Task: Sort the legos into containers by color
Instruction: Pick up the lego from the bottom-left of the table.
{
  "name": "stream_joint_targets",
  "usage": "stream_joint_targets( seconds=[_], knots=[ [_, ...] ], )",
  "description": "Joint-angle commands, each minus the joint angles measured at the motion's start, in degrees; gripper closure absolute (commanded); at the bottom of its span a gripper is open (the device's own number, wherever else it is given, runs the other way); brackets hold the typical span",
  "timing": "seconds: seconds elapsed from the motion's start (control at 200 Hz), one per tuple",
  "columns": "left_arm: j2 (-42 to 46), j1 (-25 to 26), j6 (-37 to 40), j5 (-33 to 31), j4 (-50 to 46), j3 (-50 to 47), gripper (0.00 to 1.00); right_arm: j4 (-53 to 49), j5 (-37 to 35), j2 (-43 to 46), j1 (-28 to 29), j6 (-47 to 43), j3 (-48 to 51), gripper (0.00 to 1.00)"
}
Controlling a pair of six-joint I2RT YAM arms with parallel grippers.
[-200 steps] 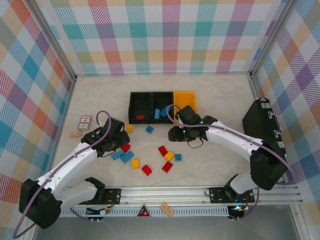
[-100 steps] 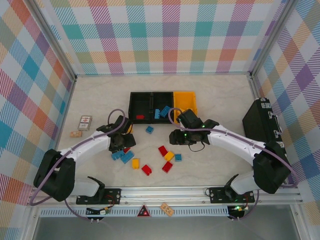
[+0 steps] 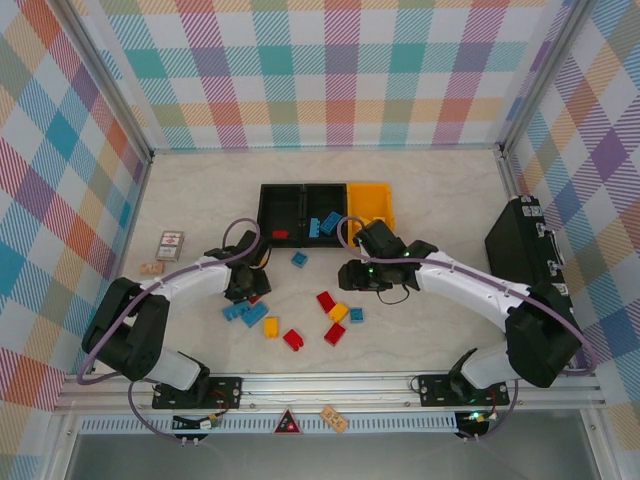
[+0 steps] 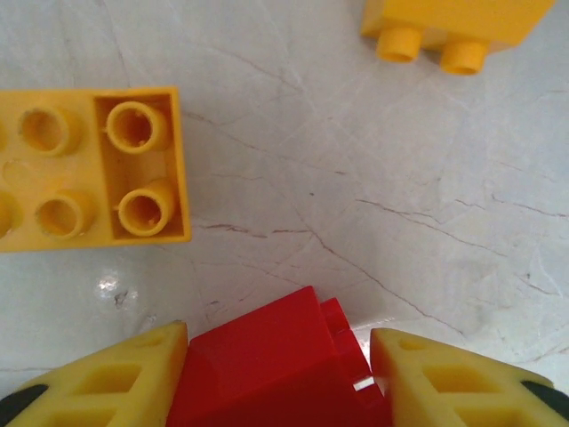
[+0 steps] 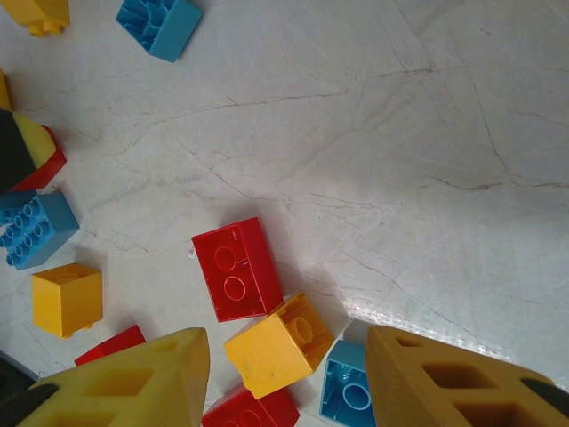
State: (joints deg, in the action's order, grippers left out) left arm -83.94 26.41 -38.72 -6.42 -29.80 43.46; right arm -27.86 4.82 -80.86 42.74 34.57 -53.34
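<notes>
Left wrist: red lego (image 4: 267, 365) between fingers (image 4: 107, 378)

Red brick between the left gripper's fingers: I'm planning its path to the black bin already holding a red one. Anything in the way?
A yellow brick lies on the table just beyond the left gripper, toward the left black bin. Lifted above it and the bin's near wall, the red brick would probably pass.

card (image 3: 171, 245): red-and-white, flat, far left of table (image 3: 430, 180);
tag (image 3: 151, 268): tan, just beside card;
case (image 3: 518, 243): black, latched, right edge
</notes>
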Motion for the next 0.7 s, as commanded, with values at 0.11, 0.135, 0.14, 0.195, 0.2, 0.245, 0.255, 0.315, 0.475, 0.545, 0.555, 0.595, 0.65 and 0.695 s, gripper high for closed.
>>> stream_joint_targets(
  seconds=[0.11, 0.135, 0.14, 0.195, 0.2, 0.245, 0.255, 0.315, 0.475, 0.545, 0.555, 0.595, 0.65, 0.695],
  knots=[
    [0.2, -0.6, 1.2, 0.4, -1.3, 2.7, 0.58, 0.2, -0.3, 2.1, 0.3, 0.9, 1.0, 0.50],
    [0.4, -0.6, 1.3, 0.5, -1.5, 2.9, 0.59, 0.0, -0.5, 2.3, 0.3, 0.9, 0.8, 0.50],
    [0.5, -0.6, 1.3, 0.5, -1.6, 3.0, 0.59, 0.0, -0.5, 2.4, 0.3, 0.9, 0.8, 0.50],
    [0.9, -0.6, 1.6, 0.6, -2.0, 3.6, 0.59, -0.7, -1.2, 3.0, 0.3, 1.0, 0.5, 0.50],
    [0.9, -0.6, 1.5, 0.7, -2.1, 3.6, 0.59, -0.7, -1.3, 3.1, 0.3, 1.0, 0.4, 0.50],
    [1.3, -0.6, 1.8, 0.8, -2.3, 4.2, 0.60, -1.3, -1.9, 3.8, 0.2, 0.9, 0.1, 0.50],
    [1.4, -0.6, 1.8, 0.9, -2.4, 4.4, 0.60, -1.4, -2.0, 3.9, 0.2, 0.9, 0.0, 0.50],
    [1.8, -0.6, 2.2, 1.2, -2.8, 5.1, 0.60, -2.1, -2.9, 4.8, 0.1, 0.8, -0.5, 0.49],
    [2.6, -0.6, 3.1, 2.1, -4.1, 7.5, 0.61, -5.3, -4.7, 7.6, -2.1, 1.6, -1.8, 0.49],
    [2.7, -0.6, 3.5, 2.2, -4.8, 9.2, 0.61, -6.4, -5.3, 9.4, -3.5, 2.0, -1.7, 0.48],
    [2.6, -0.6, 3.6, 2.2, -4.9, 9.4, 0.61, -6.6, -5.5, 9.8, -3.7, 2.1, -1.7, 0.48],
    [2.5, -0.6, 3.9, 2.2, -5.3, 10.5, 0.61, -7.2, -6.0, 10.9, -4.3, 2.3, -1.5, 0.48],
    [2.2, -0.6, 4.3, 2.2, -5.7, 12.2, 0.61, -7.9, -6.7, 12.5, -5.2, 2.7, -1.1, 0.47],
    [1.5, -0.6, 4.7, 2.1, -6.0, 13.7, 0.61, -7.9, -6.8, 13.7, -5.8, 3.0, -0.5, 0.47]
  ],
)
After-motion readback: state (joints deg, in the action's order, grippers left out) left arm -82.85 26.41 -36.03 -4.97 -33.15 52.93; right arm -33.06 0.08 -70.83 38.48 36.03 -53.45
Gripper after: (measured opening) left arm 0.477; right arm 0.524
